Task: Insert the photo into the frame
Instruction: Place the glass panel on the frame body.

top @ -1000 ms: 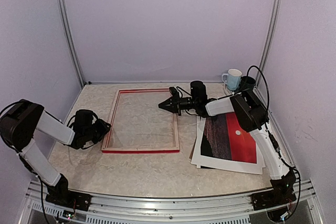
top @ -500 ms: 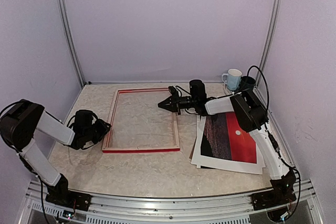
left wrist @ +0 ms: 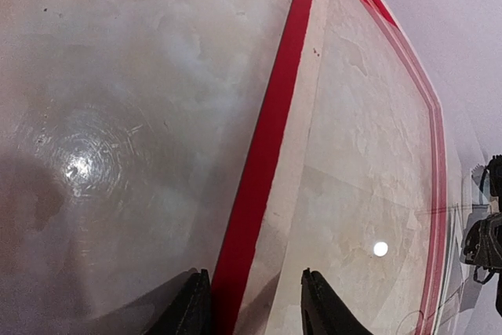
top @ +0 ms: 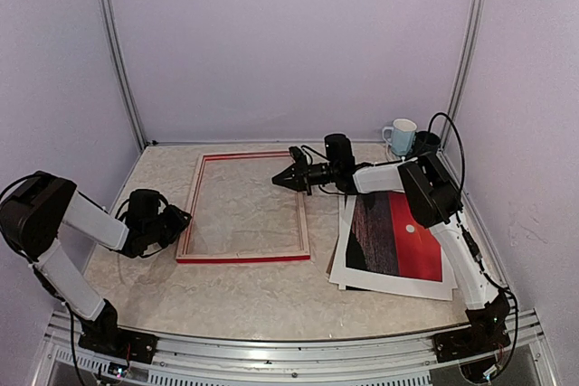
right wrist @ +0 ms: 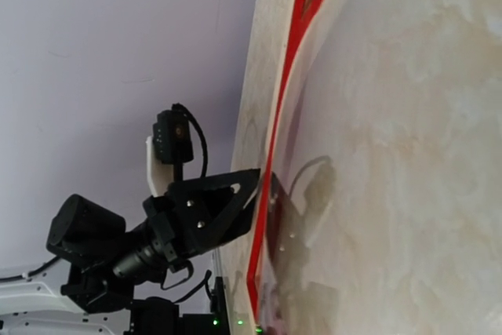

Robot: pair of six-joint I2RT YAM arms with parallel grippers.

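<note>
Frame (left wrist: 263, 154) rail between left claw (left wrist: 255, 311) fingers.

No text, label, brand, number or sign can be read in any of the views.
</note>
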